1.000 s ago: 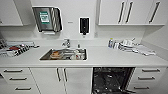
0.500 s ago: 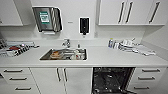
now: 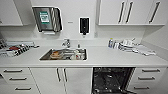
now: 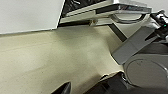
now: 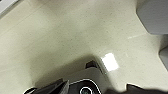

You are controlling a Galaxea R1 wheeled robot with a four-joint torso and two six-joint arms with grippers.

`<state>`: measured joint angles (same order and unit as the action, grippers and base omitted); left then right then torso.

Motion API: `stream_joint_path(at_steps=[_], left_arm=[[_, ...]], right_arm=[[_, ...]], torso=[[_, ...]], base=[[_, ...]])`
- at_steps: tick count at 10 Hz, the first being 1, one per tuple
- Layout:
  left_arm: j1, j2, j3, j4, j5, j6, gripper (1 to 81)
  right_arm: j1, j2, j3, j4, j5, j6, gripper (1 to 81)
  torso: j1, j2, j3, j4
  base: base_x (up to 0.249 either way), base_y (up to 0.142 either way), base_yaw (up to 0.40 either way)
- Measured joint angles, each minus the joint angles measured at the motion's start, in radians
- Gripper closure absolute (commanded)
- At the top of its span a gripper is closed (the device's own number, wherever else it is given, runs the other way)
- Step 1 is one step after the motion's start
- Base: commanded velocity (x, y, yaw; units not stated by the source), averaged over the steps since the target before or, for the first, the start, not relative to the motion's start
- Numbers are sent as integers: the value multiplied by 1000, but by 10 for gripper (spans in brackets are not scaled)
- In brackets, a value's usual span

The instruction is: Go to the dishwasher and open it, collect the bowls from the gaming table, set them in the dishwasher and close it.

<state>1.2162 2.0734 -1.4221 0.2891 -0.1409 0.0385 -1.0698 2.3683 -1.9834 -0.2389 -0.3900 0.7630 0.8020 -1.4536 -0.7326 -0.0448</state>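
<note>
The dishwasher [image 3: 111, 80] stands open under the white counter, right of the sink, with its dark interior and wire racks showing. In the left wrist view its lowered door [image 4: 117, 7] sticks out over the pale floor, beside a white cabinet front [image 4: 27, 13]. A dark part of my left gripper [image 4: 64, 89] hangs low over that floor, away from the door. In the right wrist view, dark parts of my right gripper [image 5: 53, 88] hang over bare floor. The gaming table and the bowls are out of view.
A steel sink [image 3: 82, 58] with dishes in it and a faucet [image 3: 66, 43] lie left of the dishwasher. Packets and bottles [image 3: 130, 46] crowd the counter's right, a tray of items [image 3: 15, 48] its left. White drawers [image 3: 147, 77] flank the dishwasher. My base [image 4: 146, 72] is close by.
</note>
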Motion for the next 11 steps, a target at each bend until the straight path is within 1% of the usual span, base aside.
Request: stream_joint_path(at_steps=[1, 3, 5, 6, 8, 9, 11], left_arm=[[15, 37, -71, -15, -5, -6, 10], [59, 129, -227, -56, -10, -9, 10], [97, 228, -380, -107, -16, -9, 10], [116, 279, -452, -131, -16, -9, 10], [158, 383, -591, -164, -19, -9, 10], [178, 430, -657, -177, -19, -9, 10], [218, 531, -770, -192, -27, -9, 10]], right_arm=[[-18, 6, 3, 0, 17, -82, 10], [-95, 40, -24, 0, 61, -201, 10], [-161, 90, -104, 0, 115, -315, 10], [-190, 125, -144, 0, 159, -365, 10], [-264, 209, -233, 0, 221, -440, 10], [-293, 249, -301, 0, 256, -481, 10], [-333, 314, -426, 0, 329, -530, 10]], torso=[[0, 0, 0, 0], [0, 0, 0, 0], [0, 0, 0, 0], [0, 0, 0, 0], [0, 0, 0, 0], [0, 0, 0, 0], [0, 0, 0, 0]], base=[[0, 0, 0], [0, 0, 0], [0, 0, 0], [0, 0, 0], [0, 0, 0], [0, 0, 0], [0, 0, 0]])
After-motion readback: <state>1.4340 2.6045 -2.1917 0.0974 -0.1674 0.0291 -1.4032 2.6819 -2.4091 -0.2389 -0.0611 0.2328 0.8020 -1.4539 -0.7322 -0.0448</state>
